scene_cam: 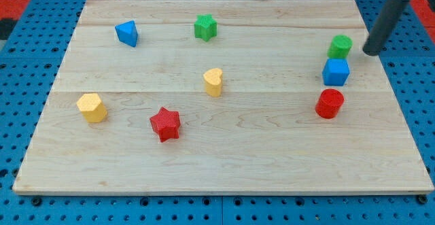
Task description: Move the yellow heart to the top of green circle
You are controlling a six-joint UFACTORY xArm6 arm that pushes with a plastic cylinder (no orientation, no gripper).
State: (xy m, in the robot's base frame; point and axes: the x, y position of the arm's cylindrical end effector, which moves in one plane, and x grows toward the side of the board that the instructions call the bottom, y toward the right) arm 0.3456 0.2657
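Observation:
The yellow heart (213, 81) lies near the middle of the wooden board (224, 157). The green circle (340, 46) stands at the view's right, just above a blue cube (336, 71). My tip (372, 51) is at the board's right side, a short way right of the green circle and far right of the yellow heart, touching no block.
A red cylinder (329, 103) sits below the blue cube. A green star (205, 27) is at the top middle, a blue triangle-like block (127, 32) at the top left, a yellow hexagon (92, 107) at the left, and a red star (165, 124) below the heart.

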